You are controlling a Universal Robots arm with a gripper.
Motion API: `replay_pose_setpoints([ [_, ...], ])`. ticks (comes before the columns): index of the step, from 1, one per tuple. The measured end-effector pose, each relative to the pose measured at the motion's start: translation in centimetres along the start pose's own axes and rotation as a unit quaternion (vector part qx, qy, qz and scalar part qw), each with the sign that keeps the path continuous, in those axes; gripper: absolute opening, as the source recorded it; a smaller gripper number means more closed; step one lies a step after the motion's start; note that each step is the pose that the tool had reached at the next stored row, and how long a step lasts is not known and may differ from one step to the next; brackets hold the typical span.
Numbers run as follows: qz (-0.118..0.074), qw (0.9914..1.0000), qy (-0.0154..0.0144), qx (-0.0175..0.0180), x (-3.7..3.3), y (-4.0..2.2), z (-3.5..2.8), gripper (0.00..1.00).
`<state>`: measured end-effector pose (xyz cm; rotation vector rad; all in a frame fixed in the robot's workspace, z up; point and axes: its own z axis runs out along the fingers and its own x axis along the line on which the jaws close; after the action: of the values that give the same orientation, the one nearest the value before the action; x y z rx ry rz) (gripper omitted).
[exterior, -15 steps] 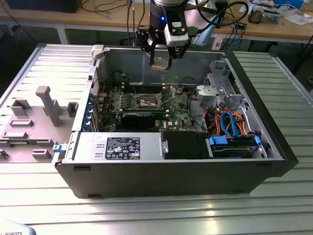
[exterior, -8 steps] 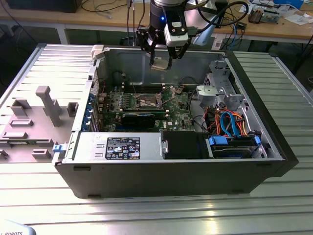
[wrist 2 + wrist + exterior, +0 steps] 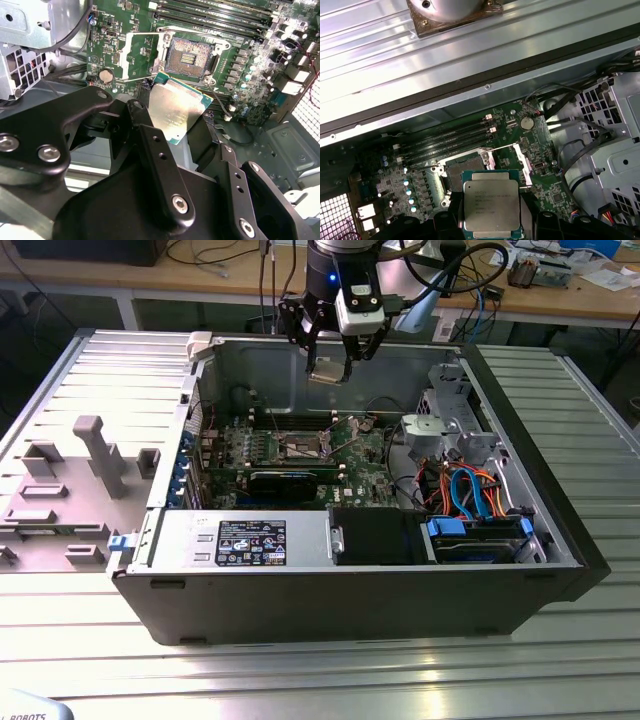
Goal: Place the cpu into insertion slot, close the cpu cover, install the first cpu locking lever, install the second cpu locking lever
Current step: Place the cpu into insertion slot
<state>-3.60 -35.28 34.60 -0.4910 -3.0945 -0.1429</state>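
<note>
cpu is in the hand, fingers clamped on two opposite edges. It touches nothing else. It hangs over the open computer case, well above the green board.

Socket is below the hand and slightly ahead of it. It's bare, contact field exposed, nothing seated. In the first wrist view the cpu overlaps the near edge of the socket, so alignment looks close but the height gap is large.

Cover is swung open, lying just beside the socket and clear of the drop path.

Status, my read:
- cpu into socket: in progress, picked up, not seated
- cover: not closed
- both locking levers: undone, given the open cover. Can't pick the levers out for sure.

Case sits on the ribbed bench.
</note>
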Motion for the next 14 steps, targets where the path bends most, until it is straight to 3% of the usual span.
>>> replay_pose_setpoints([
  [14, 0.008, 0.99996, -0.0008, -0.0002, 0.00, 0.00, 0.02, 0.54],
])
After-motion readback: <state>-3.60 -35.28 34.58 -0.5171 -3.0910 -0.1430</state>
